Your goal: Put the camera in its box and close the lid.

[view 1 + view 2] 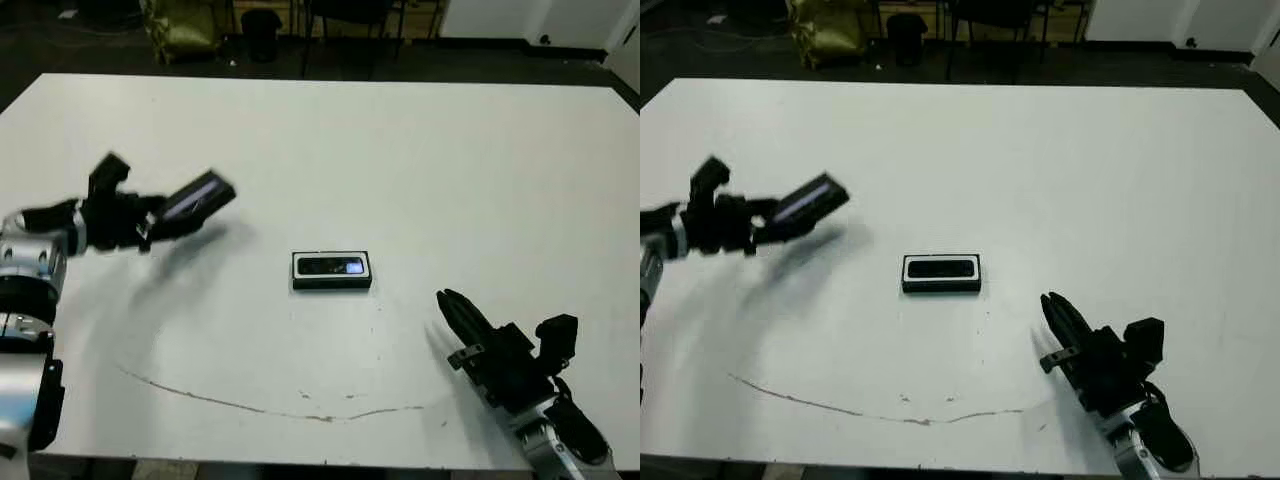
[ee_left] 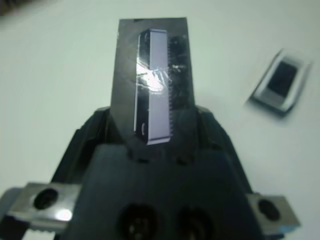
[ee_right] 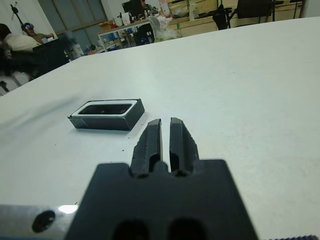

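White tabletop [image 1: 450,160] carries the box [image 1: 331,271], camera [image 1: 331,266] nested inside. Left of the box, the left hand [image 1: 165,215] clamps the lid [image 1: 195,197] aloft: light, stiff, glossy, probably slippery, best gripped by its edges. Right hand [image 1: 455,310], fingers together, waits nearby.

The box [image 1: 332,271] sits at the table [image 1: 450,160] centre with the camera [image 1: 331,266] inside it. My left gripper [image 1: 150,222] holds the lid [image 1: 194,198] above the table, left of the box. My right gripper [image 1: 452,305] lies right of the box, nearer me.
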Available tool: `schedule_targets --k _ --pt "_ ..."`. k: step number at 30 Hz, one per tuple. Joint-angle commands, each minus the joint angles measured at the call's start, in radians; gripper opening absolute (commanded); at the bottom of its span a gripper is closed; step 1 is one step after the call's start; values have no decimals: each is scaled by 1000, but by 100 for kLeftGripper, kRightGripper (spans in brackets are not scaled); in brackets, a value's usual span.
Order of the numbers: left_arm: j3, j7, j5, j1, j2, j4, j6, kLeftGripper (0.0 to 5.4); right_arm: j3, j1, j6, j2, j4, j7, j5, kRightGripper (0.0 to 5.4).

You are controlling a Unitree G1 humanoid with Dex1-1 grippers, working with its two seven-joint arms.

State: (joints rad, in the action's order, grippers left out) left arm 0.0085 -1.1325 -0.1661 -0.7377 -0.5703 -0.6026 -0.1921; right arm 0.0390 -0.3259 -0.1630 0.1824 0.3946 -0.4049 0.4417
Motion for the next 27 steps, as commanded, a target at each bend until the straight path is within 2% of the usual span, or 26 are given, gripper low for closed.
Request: schedule_targets --k 1,6,9,18,27 --pt "-36 -12 -9 30 -39 216 -118 260 -3 -9 -18 8 -7 10 -15 0" --pt "-121 -29 -12 5 -53 435 -258 260 -9 -11 -21 1 -2 17 -19 0" --pt "-177 -42 -2 -20 -49 499 -278 260 -10 -9 -19 -3 -14 11 -11 0" --pt "-342 -90 36 -76 12 479 -266 260 -20 -13 -25 -6 -15 35 -33 0" --pt "-425 -101 72 -70 70 404 -232 260 -19 -8 31 -23 -51 6 -30 0"
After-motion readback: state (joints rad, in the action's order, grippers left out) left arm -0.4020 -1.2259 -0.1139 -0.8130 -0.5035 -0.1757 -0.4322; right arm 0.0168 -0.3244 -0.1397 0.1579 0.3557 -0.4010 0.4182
